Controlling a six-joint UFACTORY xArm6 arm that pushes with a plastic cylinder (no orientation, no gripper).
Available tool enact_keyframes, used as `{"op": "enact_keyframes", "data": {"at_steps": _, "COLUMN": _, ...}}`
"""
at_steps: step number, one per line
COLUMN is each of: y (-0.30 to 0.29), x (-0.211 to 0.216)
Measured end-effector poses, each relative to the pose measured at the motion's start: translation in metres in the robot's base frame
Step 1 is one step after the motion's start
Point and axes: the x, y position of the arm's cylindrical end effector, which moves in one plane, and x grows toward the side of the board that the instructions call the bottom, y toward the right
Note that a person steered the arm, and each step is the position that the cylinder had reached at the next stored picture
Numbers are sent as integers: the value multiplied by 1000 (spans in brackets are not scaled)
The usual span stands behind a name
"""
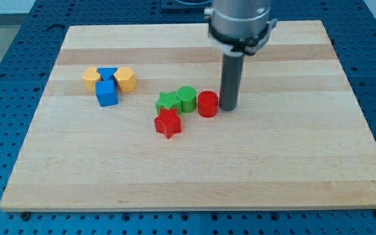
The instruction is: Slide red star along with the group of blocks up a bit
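A red star (168, 123) lies near the board's middle. Just above it a green star-like block (168, 102), a green cylinder (187, 98) and a red cylinder (207, 104) stand in a row, close together. The red star touches or nearly touches the green block above it. My tip (228, 108) rests on the board right beside the red cylinder, on its right, about touching it. The tip is to the upper right of the red star.
A second cluster sits at the view's upper left: a yellow block (92, 79), a blue triangular block (108, 72), a yellow hexagonal block (126, 79) and a blue cube (108, 93). The wooden board (194, 176) lies on a blue perforated table.
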Motion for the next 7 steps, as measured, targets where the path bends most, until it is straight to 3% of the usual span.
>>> {"op": "enact_keyframes", "data": {"at_steps": 1, "y": -29, "x": 17}}
{"op": "enact_keyframes", "data": {"at_steps": 2, "y": -29, "x": 7}}
{"op": "enact_keyframes", "data": {"at_steps": 3, "y": -22, "x": 7}}
{"op": "enact_keyframes", "data": {"at_steps": 4, "y": 30, "x": 16}}
{"op": "enact_keyframes", "data": {"at_steps": 6, "y": 7, "x": 93}}
{"op": "enact_keyframes", "data": {"at_steps": 7, "y": -23, "x": 92}}
